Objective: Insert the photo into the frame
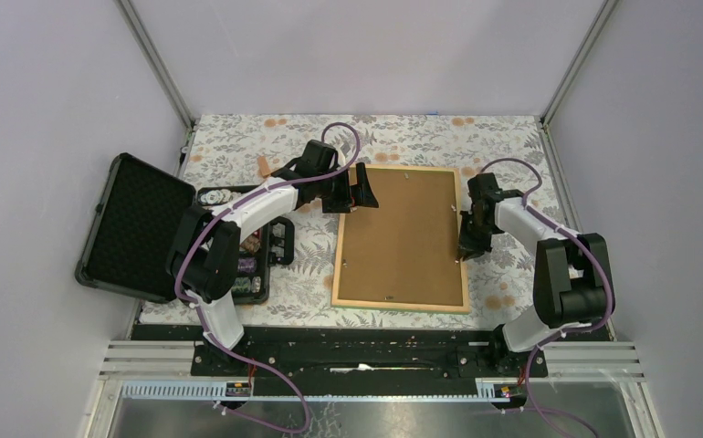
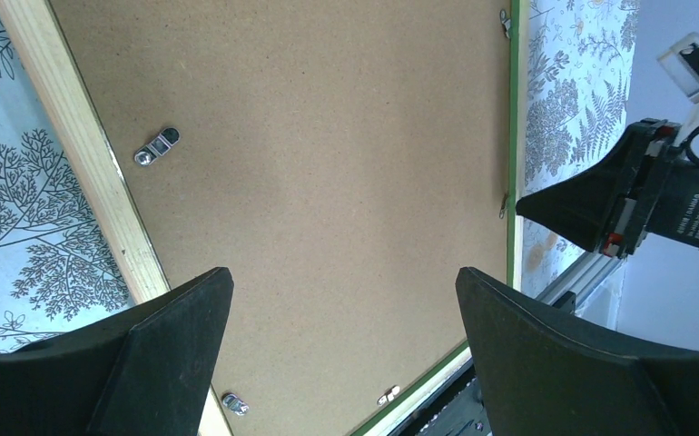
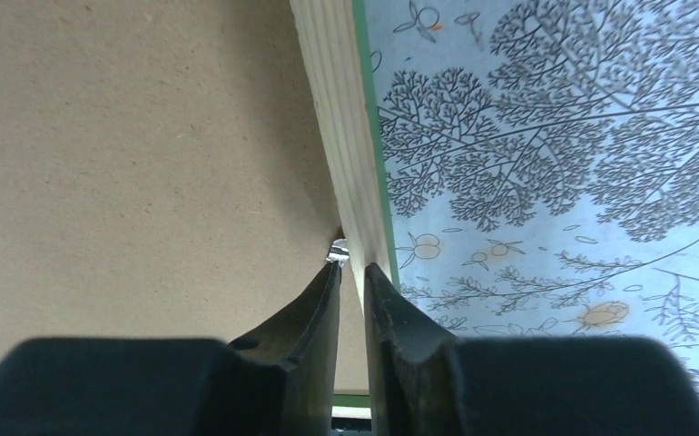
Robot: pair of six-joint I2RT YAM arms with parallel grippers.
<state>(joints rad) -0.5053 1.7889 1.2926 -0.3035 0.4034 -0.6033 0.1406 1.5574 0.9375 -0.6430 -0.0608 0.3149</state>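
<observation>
The frame [image 1: 401, 307] lies face down in the middle of the table, light wood back up with a thin green rim showing. The plain brown backing board [image 1: 403, 237] fills it. The photo is hidden. My left gripper [image 1: 352, 192] is open and empty, above the board near the frame's far left corner; the left wrist view shows its jaws wide apart [image 2: 344, 272] over the board [image 2: 328, 136]. My right gripper [image 1: 466, 248] is shut, its tips [image 3: 350, 266] at the frame's right wooden edge [image 3: 341, 118], beside a small metal tab [image 3: 337, 247].
An open black case [image 1: 133, 228] with poker chips [image 1: 247, 265] stands at the left, close to the left arm. A small brown piece [image 1: 263, 166] lies at the far left of the floral cloth [image 1: 512, 146]. Metal tabs [image 2: 157, 145] sit along the frame's inner edge.
</observation>
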